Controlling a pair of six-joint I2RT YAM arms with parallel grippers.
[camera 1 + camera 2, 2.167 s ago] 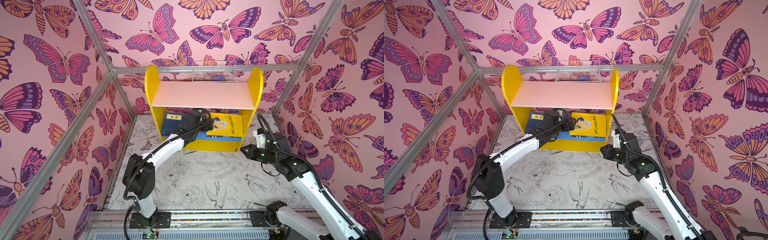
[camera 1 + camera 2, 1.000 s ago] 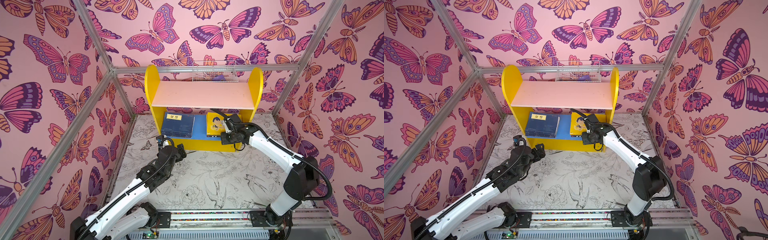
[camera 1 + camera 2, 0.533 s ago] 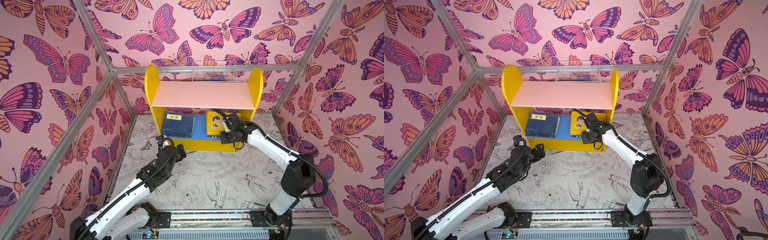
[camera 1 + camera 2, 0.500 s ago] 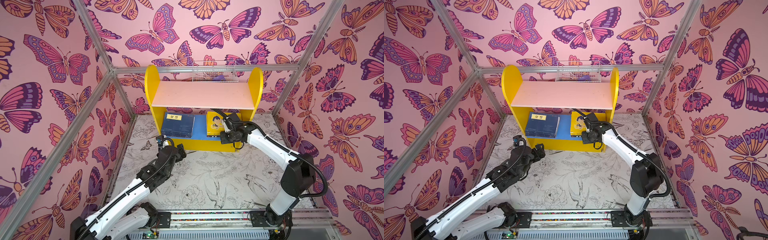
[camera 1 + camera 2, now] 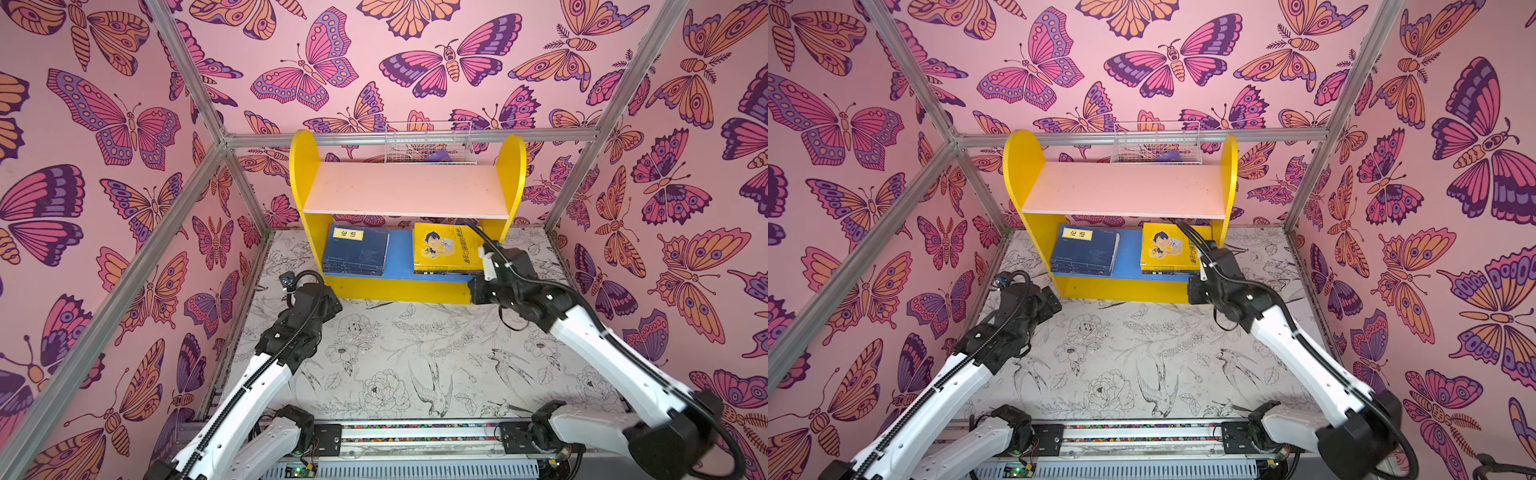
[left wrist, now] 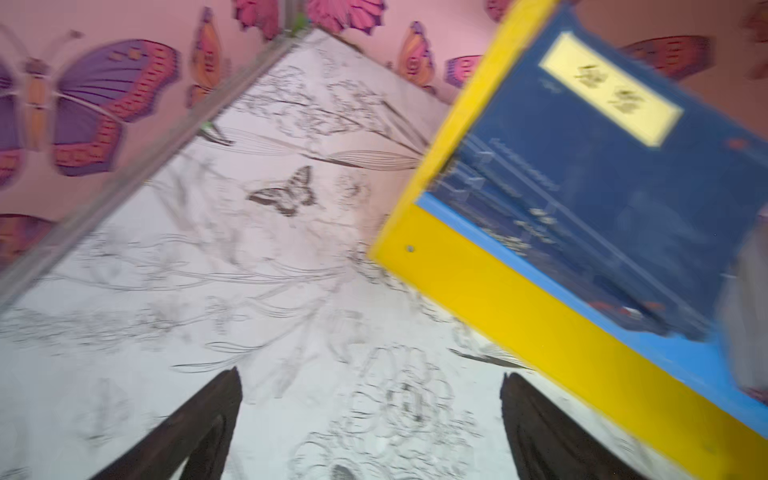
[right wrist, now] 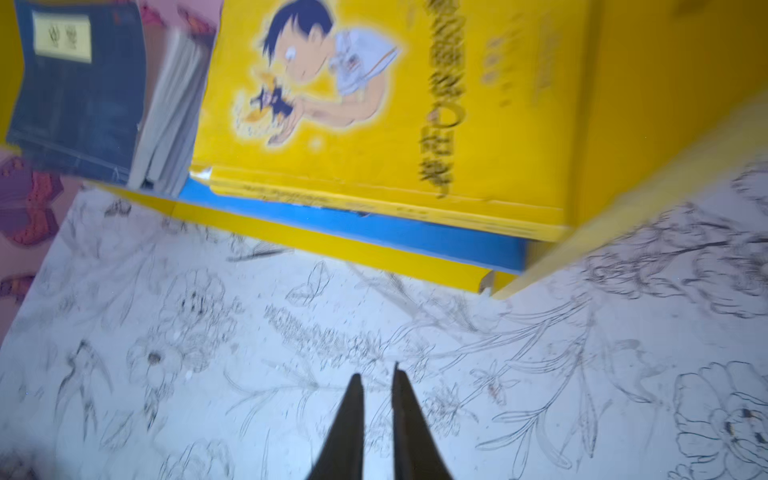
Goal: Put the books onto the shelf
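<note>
The shelf point(image 5: 405, 193) point(image 5: 1125, 189) stands at the back with yellow sides, a bare pink upper board and a blue lower board. On the lower board lie two stacks of books: navy ones point(image 5: 355, 249) point(image 5: 1086, 249) point(image 6: 602, 187) at the left, yellow cartoon ones point(image 5: 446, 249) point(image 5: 1167, 249) point(image 7: 395, 104) at the right. My left gripper point(image 5: 330, 301) point(image 6: 372, 374) hovers wide open and empty over the mat, just off the shelf's front left corner. My right gripper point(image 5: 473, 291) point(image 7: 376, 372) sits at the shelf's front right corner, its jaws a narrow gap apart with nothing between them.
A white wire basket point(image 5: 430, 143) with a purple thing inside hangs behind the shelf. Aluminium frame posts point(image 5: 577, 174) and butterfly walls close in both sides. The flower-printed mat point(image 5: 415, 357) spreads out in front of the shelf.
My right gripper has drawn back from the yellow books to the shelf's front right corner, and its jaws have parted slightly. The left gripper has moved left, toward the shelf's front left corner.
</note>
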